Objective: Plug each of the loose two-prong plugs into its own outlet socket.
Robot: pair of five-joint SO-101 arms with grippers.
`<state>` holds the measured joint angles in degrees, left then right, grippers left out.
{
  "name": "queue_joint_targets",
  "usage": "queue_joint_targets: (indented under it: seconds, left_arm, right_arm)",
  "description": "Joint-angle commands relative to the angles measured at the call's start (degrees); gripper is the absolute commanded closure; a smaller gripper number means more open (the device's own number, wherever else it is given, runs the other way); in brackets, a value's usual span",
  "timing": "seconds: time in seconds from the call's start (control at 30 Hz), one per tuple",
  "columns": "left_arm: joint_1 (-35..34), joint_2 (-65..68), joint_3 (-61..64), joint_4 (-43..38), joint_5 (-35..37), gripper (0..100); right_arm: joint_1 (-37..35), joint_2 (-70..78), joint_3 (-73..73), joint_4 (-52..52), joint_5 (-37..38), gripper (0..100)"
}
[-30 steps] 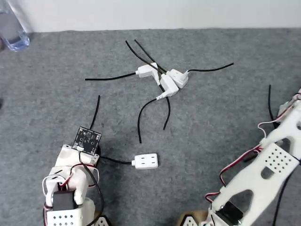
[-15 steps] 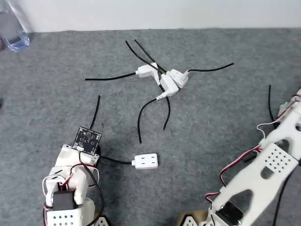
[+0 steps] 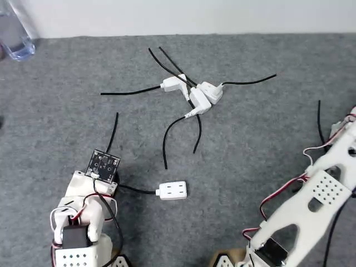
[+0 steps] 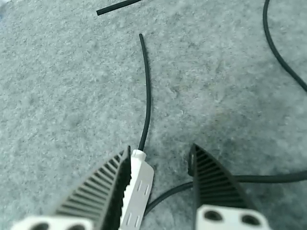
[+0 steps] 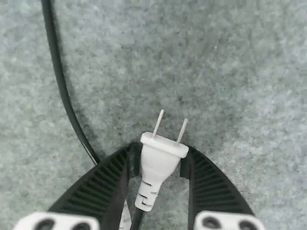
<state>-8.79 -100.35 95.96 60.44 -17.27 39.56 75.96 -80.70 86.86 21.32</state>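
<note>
My right gripper (image 5: pixel 161 148) is closing on a white two-prong plug (image 5: pixel 157 165), prongs pointing away over the grey felt. Its black cable (image 5: pixel 60 81) runs back between the fingers. My left gripper (image 4: pixel 160 151) stands open low over the felt, and a white outlet socket (image 4: pixel 138 189) lies against one finger, its black cable (image 4: pixel 146 91) leading away. In the high view a second white outlet socket (image 3: pixel 172 191) lies just right of the left arm (image 3: pixel 89 206). A cluster of white plugs and sockets (image 3: pixel 199 95) with crossed black cables sits farther back at the centre.
The right arm (image 3: pixel 311 206) fills the near right corner, with a loose black cable (image 3: pixel 320 122) beside it. A clear plastic bottle (image 3: pixel 14 36) stands at the far left corner. A white wall (image 3: pixel 194 16) borders the far edge.
The right arm has shifted very slightly to the left. Apart from my closing right gripper, everything else is as before.
</note>
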Motion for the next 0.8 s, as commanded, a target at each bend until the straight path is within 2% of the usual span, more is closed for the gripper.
queue_joint_targets:
  seconds: [0.0, 0.13, 0.37, 0.63, 0.77]
  left_arm:
    - [-0.26, -0.26, -0.22, -1.41, 0.26, 81]
    - [-0.26, -0.26, -0.22, -1.41, 0.18, 81]
    - [-0.26, -0.26, -0.22, -1.41, 0.18, 81]
    - [-0.26, -0.26, -0.22, -1.41, 0.18, 81]
    - [-0.26, -0.26, -0.22, -1.41, 0.18, 81]
  right_arm:
    - [-0.48, -0.92, -1.76, -0.22, 2.11, 90.9]
    - [-0.22, -0.84, -1.67, -0.13, 3.16, 99.4]
    - [0.13, -1.89, -2.55, 3.74, 5.54, 99.0]
    - [-0.57, -6.9, -13.1, 14.11, 5.71, 99.0]
    - [-1.89, -9.89, -14.95, 16.22, 8.44, 99.0]
